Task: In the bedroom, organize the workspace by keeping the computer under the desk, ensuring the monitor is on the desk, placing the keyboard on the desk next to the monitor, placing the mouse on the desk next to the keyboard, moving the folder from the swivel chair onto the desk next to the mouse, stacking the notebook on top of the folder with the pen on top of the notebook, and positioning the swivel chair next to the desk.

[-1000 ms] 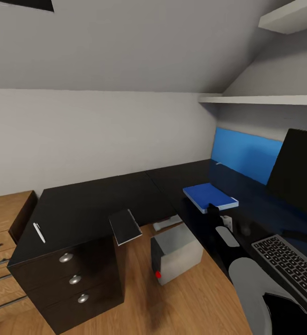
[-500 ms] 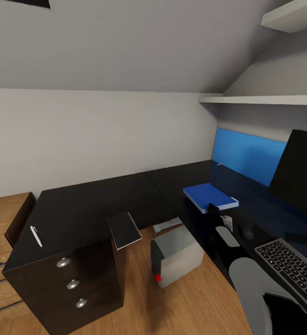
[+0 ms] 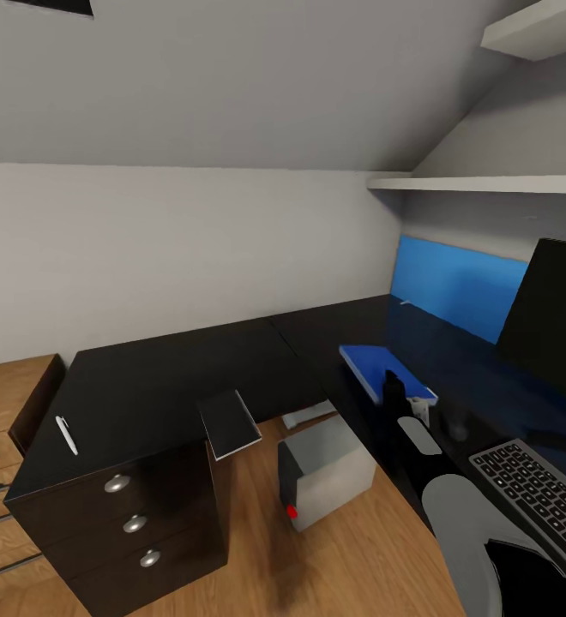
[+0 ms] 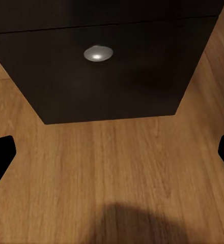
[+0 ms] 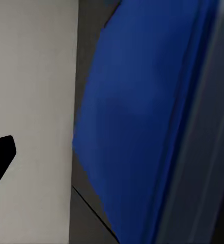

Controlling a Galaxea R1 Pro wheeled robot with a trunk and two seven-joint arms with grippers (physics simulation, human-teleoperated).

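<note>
Just beyond the right gripper (image 3: 394,387), the flat bright blue folder (image 3: 377,368) lies on the long black-topped desk (image 3: 454,377), its long axis running away from the fingers; whether that hand grips it I cannot tell. Well off to the gripper's left lie the thin black notebook (image 3: 229,422), overhanging an edge, and the whitish pen (image 3: 65,434). Nearer those, the left gripper (image 4: 112,152) is spread wide over wood plank floor (image 4: 122,173)
</note>
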